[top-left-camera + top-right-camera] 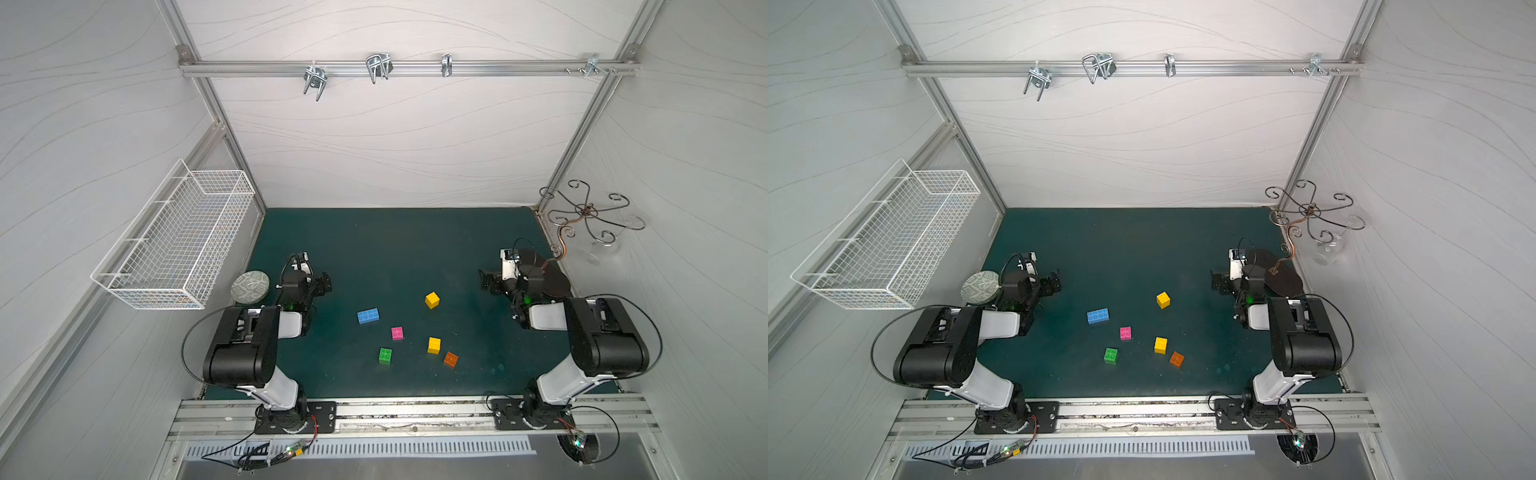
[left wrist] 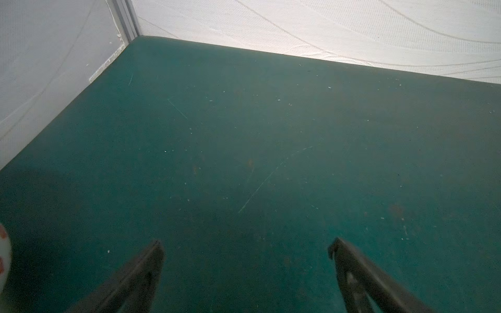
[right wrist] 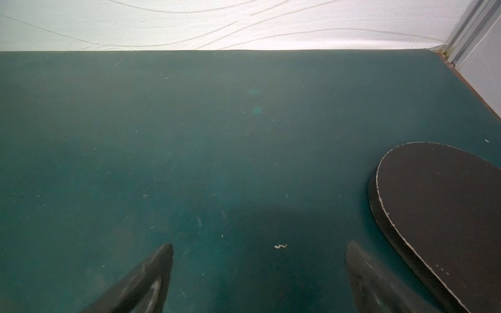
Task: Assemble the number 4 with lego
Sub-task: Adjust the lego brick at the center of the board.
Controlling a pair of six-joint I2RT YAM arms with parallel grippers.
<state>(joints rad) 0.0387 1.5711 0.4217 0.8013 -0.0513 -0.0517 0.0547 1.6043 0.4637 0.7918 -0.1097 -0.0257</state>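
Observation:
Six lego bricks lie loose and apart on the green mat in both top views: blue (image 1: 368,316), pink (image 1: 397,333), green (image 1: 385,356), orange (image 1: 451,359) and two yellow ones (image 1: 432,300) (image 1: 434,345). The number 4 is out of view. My left gripper (image 1: 324,284) hovers left of the bricks, open and holding nothing, as the left wrist view (image 2: 246,244) shows. On the far side of the bricks my right gripper (image 1: 486,282) is likewise open over bare mat (image 3: 260,245). Neither wrist view shows a brick.
A patterned round disc (image 1: 250,286) sits behind the left arm. The dark round base (image 3: 439,216) of a metal hook stand (image 1: 586,212) lies close beside the right gripper. A white wire basket (image 1: 174,245) hangs on the left wall. White walls enclose the mat.

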